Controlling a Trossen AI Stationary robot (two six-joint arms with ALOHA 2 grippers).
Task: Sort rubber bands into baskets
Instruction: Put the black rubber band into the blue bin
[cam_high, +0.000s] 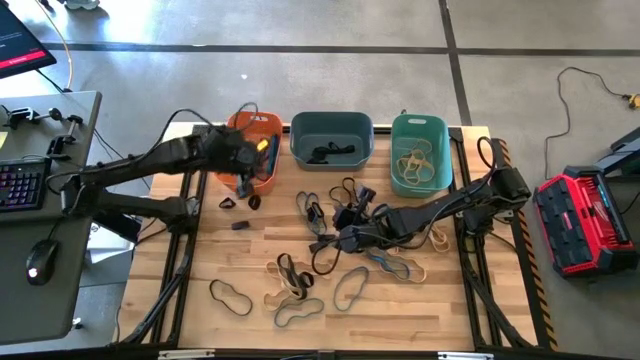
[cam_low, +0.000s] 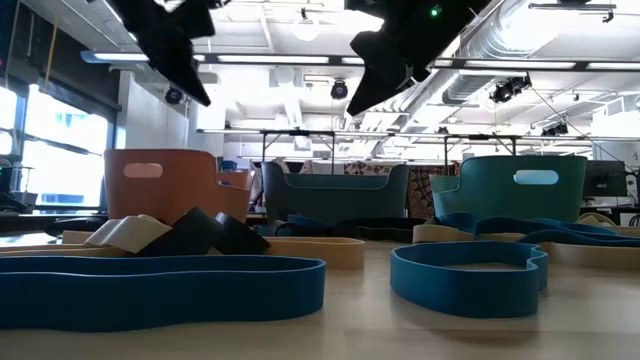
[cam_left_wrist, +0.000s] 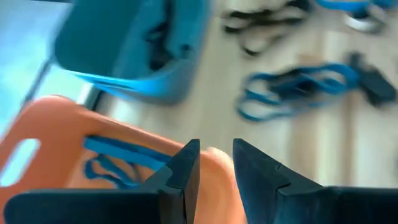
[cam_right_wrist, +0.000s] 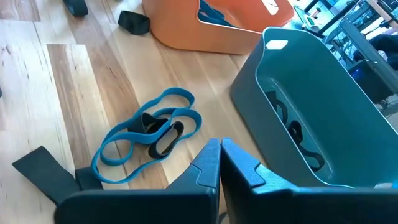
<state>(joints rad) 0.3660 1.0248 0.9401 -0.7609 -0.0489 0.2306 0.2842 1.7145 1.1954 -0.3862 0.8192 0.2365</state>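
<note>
Apparently dropping off, the left tool (cam_high: 243, 183) hangs above the orange basket (cam_high: 262, 130), fingers slightly apart and empty, where blue bands (cam_left_wrist: 115, 160) lie; the right tool (cam_high: 347, 240), pinched together, hovers low over loose rubber bands (cam_high: 300, 277) on the desk (cam_high: 180, 310), likely choosing

Even overhead lighting on the bench (cam_high: 300, 300); bright ceiling strips glare in the low view; the left wrist view appears motion-blurred.
</note>
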